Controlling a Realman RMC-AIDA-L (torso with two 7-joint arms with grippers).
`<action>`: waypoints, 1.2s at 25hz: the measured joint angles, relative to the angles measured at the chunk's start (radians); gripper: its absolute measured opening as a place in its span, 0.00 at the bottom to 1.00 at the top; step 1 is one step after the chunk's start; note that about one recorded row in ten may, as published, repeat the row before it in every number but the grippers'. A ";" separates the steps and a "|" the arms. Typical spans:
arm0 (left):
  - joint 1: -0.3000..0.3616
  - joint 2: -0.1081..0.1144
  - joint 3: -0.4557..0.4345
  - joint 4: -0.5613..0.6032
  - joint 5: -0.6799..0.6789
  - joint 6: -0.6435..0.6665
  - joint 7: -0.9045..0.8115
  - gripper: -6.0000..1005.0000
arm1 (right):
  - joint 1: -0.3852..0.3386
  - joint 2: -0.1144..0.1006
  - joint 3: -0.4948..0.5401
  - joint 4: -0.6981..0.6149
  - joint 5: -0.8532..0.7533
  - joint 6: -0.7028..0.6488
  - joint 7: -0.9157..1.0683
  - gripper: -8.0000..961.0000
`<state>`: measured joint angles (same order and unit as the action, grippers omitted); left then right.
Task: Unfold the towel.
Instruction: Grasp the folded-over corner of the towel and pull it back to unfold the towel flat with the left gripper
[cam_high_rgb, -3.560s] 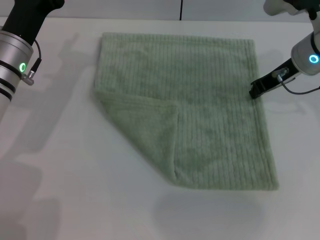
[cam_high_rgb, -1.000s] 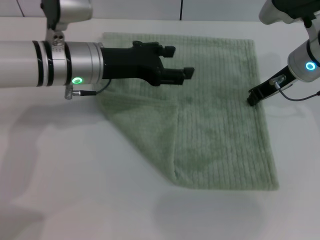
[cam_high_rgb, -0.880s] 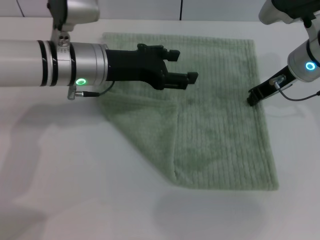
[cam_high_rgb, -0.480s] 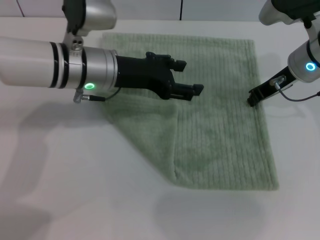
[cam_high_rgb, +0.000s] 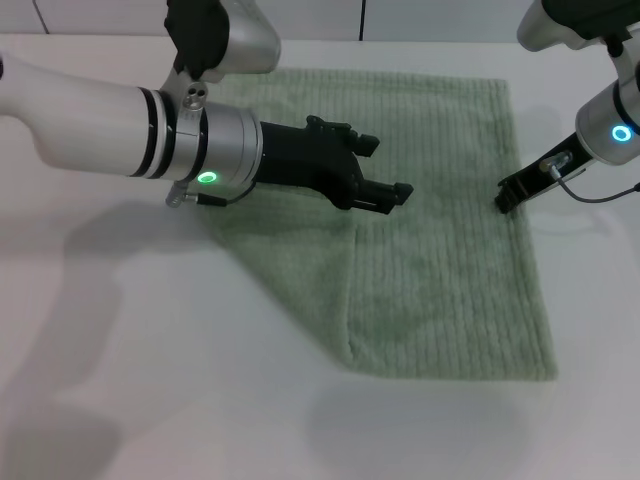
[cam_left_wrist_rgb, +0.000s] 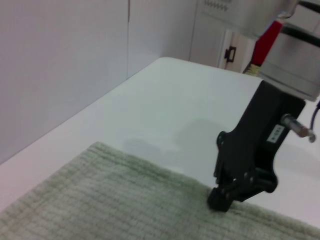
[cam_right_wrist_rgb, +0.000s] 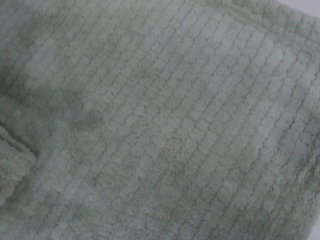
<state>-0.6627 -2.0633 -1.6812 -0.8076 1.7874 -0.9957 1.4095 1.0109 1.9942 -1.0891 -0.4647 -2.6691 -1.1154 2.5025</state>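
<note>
A plain white, smooth, matte counter (cam_high_rgb: 150, 360) fills the head view, and soft grey shadows lie across its near and left parts. Along its far edge stands a pale wall of flat panels (cam_high_rgb: 300, 18), split by a thin dark vertical seam (cam_high_rgb: 361, 18). In the left wrist view the same white counter (cam_left_wrist_rgb: 165, 115) runs back to a rounded far corner, with a plain light-grey wall (cam_left_wrist_rgb: 60, 60) beside it. Behind that corner stand white cabinet doors (cam_left_wrist_rgb: 215, 37), one bearing a small dark latch (cam_left_wrist_rgb: 230, 52).
</note>
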 joint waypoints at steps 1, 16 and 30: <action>-0.002 0.000 0.005 0.004 0.002 0.012 -0.004 0.79 | 0.000 0.000 0.000 0.000 0.000 0.000 -0.001 0.01; -0.020 -0.003 0.026 0.030 0.054 0.065 -0.032 0.79 | 0.005 0.000 0.000 0.000 0.004 -0.004 -0.002 0.01; -0.033 -0.003 0.026 0.042 0.081 0.063 -0.035 0.79 | 0.015 0.001 0.000 0.014 0.000 0.000 -0.002 0.01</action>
<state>-0.6954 -2.0666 -1.6551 -0.7654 1.8687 -0.9330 1.3749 1.0260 1.9948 -1.0891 -0.4511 -2.6687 -1.1159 2.5003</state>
